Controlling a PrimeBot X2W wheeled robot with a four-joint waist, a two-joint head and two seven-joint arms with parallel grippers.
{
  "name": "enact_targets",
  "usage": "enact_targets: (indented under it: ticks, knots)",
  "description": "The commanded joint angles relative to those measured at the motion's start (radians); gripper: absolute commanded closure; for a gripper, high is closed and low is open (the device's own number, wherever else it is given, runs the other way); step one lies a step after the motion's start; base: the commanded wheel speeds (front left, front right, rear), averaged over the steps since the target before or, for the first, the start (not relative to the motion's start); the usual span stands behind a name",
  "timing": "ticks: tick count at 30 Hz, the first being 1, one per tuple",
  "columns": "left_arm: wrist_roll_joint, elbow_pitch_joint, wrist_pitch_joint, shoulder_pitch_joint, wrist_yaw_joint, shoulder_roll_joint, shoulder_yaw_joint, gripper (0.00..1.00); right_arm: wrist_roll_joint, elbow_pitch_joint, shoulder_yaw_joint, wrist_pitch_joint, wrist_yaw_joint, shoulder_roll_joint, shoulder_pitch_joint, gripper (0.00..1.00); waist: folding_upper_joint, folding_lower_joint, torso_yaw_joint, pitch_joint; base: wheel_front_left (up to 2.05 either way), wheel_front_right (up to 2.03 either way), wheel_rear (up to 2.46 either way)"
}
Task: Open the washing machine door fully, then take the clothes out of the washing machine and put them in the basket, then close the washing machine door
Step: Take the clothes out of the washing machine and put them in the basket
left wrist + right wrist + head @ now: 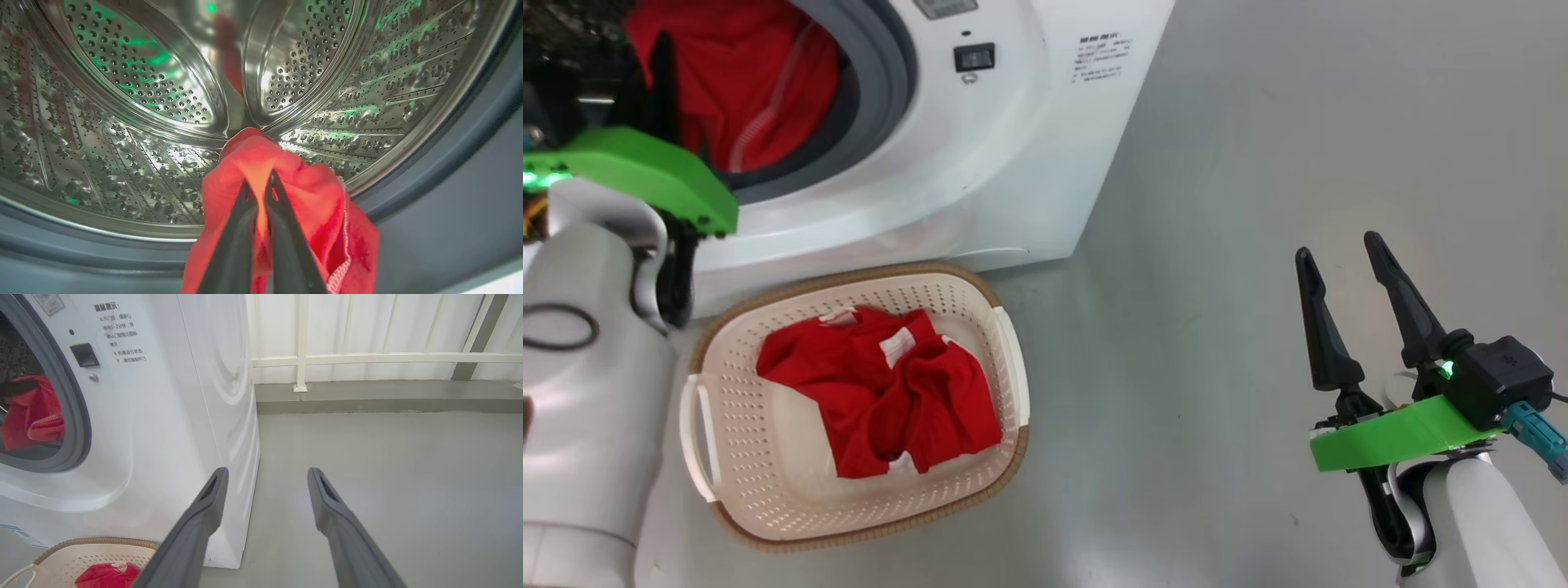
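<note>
The white washing machine point(1013, 147) stands with its mouth uncovered; its door is out of view. My left gripper point(261, 179) is shut on a red garment point(286, 196) at the lower lip of the steel drum point(143, 102). That garment point(735, 82) hangs in the drum opening in the head view and shows as red cloth point(34, 412) in the right wrist view. The cream basket point(1005, 359) sits on the floor before the washer with a red garment point(882, 392) crumpled in it. My right gripper point(1339, 253) is open and holds nothing, off to the right over the floor.
Grey floor point(1258, 204) stretches to the right of the washer and basket. In the right wrist view a low grey kerb point(388, 400) and a white railed wall point(367, 355) close off the far side. The basket's rim point(94, 541) shows at that view's lower left.
</note>
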Motion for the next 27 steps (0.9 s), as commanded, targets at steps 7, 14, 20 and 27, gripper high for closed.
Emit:
enact_targets:
  ticks: [7,14,20,27]
  knots:
    - [0.008,-0.183,-0.023,0.147,0.023,0.036,0.053,1.0,-0.022,-0.011,0.008,-0.006,0.006,-0.007,0.028,0.0,0.0,0.0,0.028,-0.069,0.0,0.0,0.0]
    - [0.049,-0.417,-0.024,0.321,0.051,0.017,0.108,1.0,-0.03,-0.005,0.007,-0.006,0.006,-0.007,0.044,0.0,0.0,0.0,0.04,-0.119,0.0,0.0,0.0]
    - [0.088,-0.557,-0.024,0.455,0.062,0.007,0.127,1.0,-0.033,0.003,0.007,-0.006,0.006,-0.007,0.061,0.0,0.0,0.0,0.045,-0.164,0.0,0.0,0.0]
    - [0.101,-0.668,-0.024,0.577,0.077,-0.003,0.141,1.0,-0.03,0.013,0.007,-0.006,0.006,-0.007,0.083,0.0,0.0,0.0,0.045,-0.216,0.0,0.0,0.0]
